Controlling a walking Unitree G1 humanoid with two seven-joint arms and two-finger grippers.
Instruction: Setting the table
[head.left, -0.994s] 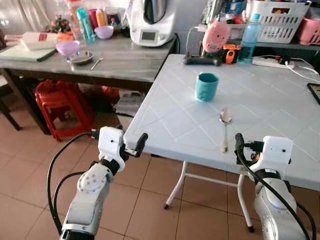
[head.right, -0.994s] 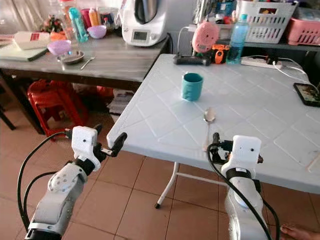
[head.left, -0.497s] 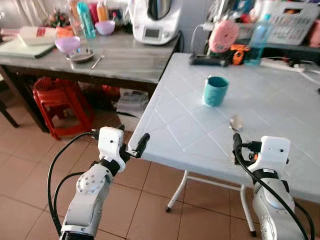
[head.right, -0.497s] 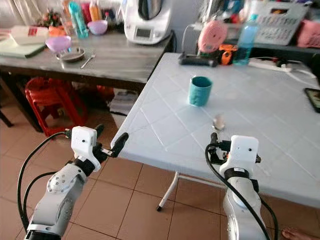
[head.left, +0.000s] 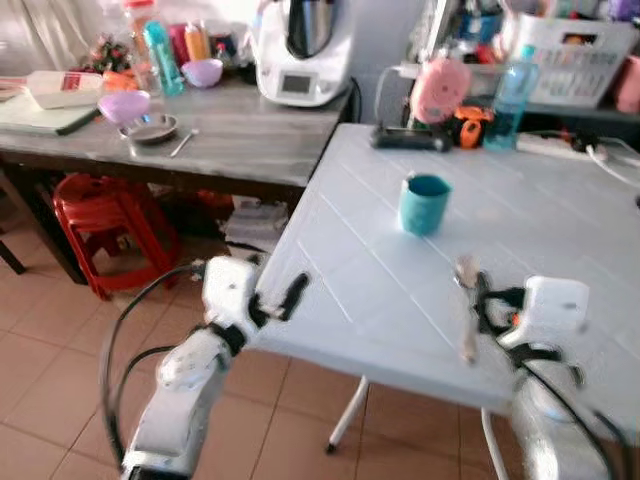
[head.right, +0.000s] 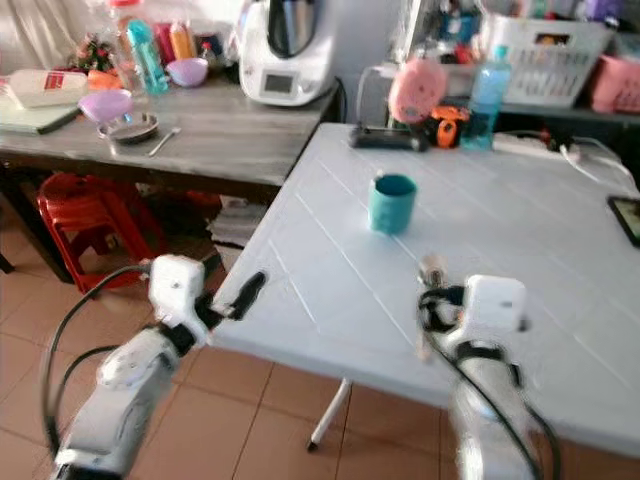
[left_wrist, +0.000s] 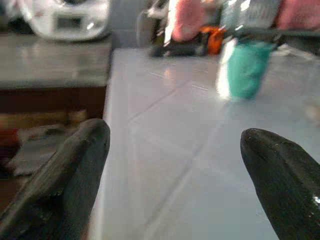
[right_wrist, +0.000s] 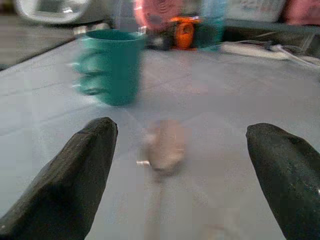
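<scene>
A white folding table (head.left: 350, 270) carries a teal cup (head.left: 425, 203) and, nearer its front edge, a spoon (right_wrist: 162, 150) lying ahead of and below the right gripper's spread jaws, the cup standing farther ahead of them.

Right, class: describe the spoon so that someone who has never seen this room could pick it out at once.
Start at the white plastic table on the right. Near its front edge, nearer the robot than the teal cup, lies the spoon, just ahead of the right gripper. It is the only slim metal piece lying flat on this table; the other cutlery lies on the grey wooden table.
</scene>
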